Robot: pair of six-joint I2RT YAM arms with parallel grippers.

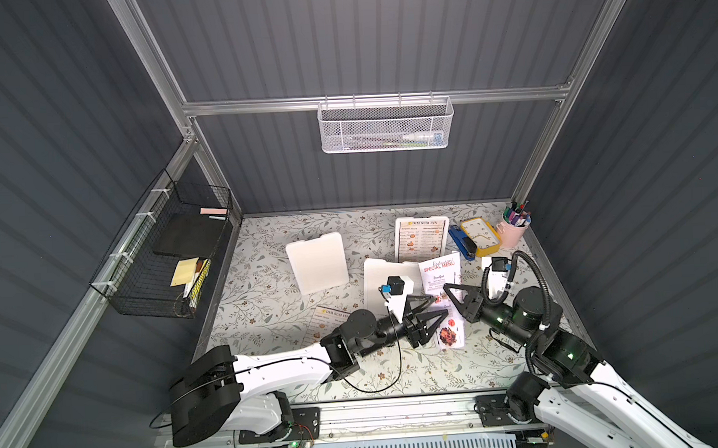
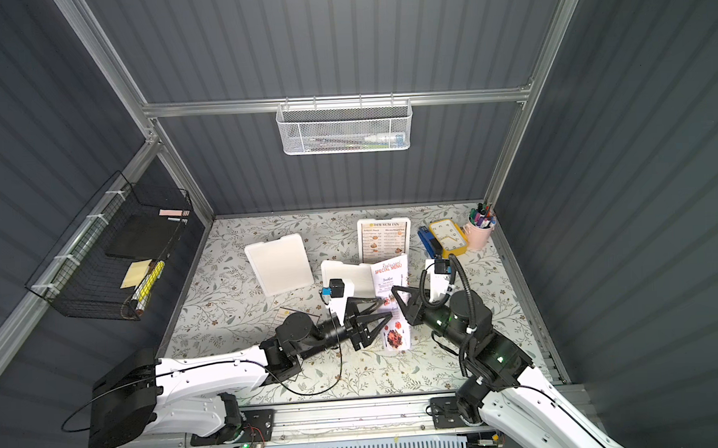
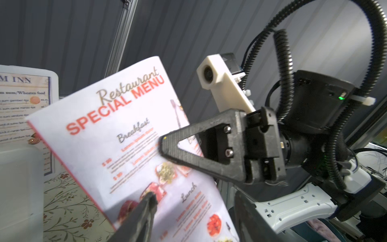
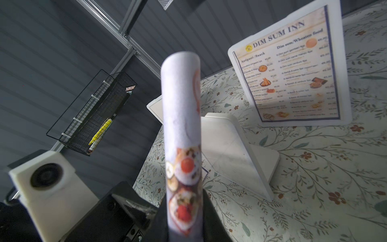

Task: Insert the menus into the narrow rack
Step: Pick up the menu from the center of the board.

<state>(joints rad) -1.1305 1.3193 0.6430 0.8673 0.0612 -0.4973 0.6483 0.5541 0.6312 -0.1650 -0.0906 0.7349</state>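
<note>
At far left, on the side wall: a black wire basket [image 1: 171, 258] with a dark pad and yellow notes inside. Further right, on the floral-patterned table [image 1: 269, 312]: a blank white flat plastic holder [image 1: 317, 262]. Nearer, partly under the left arm: a white, black-bordered "DIM SUM INN" menu sheet [image 1: 330, 318], flat on the table. Next, the left gripper [image 1: 439, 307]: jaws apart, straddling the left edge of a pale lavender menu sheet with a red title [image 1: 438, 271], one finger [image 3: 146, 209] across the printed face. Stands upright and bowed, just right of a second white holder [image 1: 386, 278]. At its right edge, the right gripper [image 1: 451, 295]: pinched tight on the paper. Farther back: another "DIM SUM INN" menu [image 1: 421, 239], standing in a white-rimmed holder [image 4: 344, 94]. At far right: a blue stapler [image 1: 460, 239], a yellow clock [image 1: 479, 236], a pink cup of pens [image 1: 515, 228].
</note>
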